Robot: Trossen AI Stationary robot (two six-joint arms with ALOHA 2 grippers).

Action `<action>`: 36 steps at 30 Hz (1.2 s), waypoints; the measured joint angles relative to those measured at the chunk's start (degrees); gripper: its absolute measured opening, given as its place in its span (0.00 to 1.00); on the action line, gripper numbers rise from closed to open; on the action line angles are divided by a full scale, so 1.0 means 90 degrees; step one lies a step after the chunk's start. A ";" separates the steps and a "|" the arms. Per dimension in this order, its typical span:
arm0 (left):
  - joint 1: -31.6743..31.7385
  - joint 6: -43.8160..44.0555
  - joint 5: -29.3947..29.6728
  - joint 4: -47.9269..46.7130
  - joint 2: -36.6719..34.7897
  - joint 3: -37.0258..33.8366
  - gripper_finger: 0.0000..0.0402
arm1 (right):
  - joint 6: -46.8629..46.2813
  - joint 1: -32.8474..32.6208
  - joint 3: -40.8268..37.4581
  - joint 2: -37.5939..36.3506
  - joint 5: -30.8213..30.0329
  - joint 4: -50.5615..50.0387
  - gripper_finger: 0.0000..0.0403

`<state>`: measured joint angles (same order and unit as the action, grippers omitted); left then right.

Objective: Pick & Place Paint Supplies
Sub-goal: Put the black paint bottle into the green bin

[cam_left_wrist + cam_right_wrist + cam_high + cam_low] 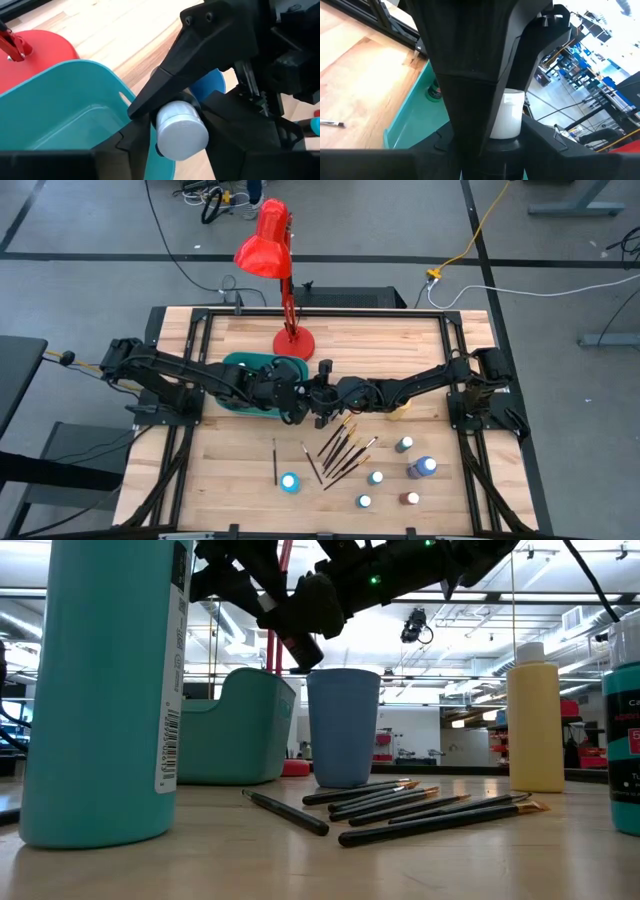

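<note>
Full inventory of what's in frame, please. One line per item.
lamp: 1, red, table's far side
bin: 1, teal, under the left arm
bottle in bin: at least 1, green
cup: 1, blue, beside the bin
brushes: several, dark-handled, front centre
small bottles: 6, mixed colours, standing on the table front
yellow bottle: 1, tall, right of the cup
white-capped bottle: 1, between the two grippers
table: 1, light wood
left gripper: at centre, by the bin
right gripper: meeting the left one
</note>
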<state>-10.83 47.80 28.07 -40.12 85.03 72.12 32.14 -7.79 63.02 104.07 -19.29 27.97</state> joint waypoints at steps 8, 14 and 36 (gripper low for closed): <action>0.0002 -0.0214 0.0047 0.0022 0.0005 0.0000 0.35 | 0.0109 -0.0010 0.0000 -0.0005 -0.0232 -0.0080 0.42; 0.0000 -0.0214 0.0044 0.0071 0.0015 -0.0002 0.33 | 0.0151 -0.0017 0.0022 -0.0027 -0.0214 -0.0058 0.46; 0.0007 0.0371 -0.0020 -0.0957 -0.0496 0.0013 0.34 | 0.0332 -0.0573 0.0029 -0.0034 -0.1899 -0.0034 0.53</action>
<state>-10.76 51.14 27.89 -48.73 80.57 72.24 35.12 -12.95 63.29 103.77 -36.38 27.66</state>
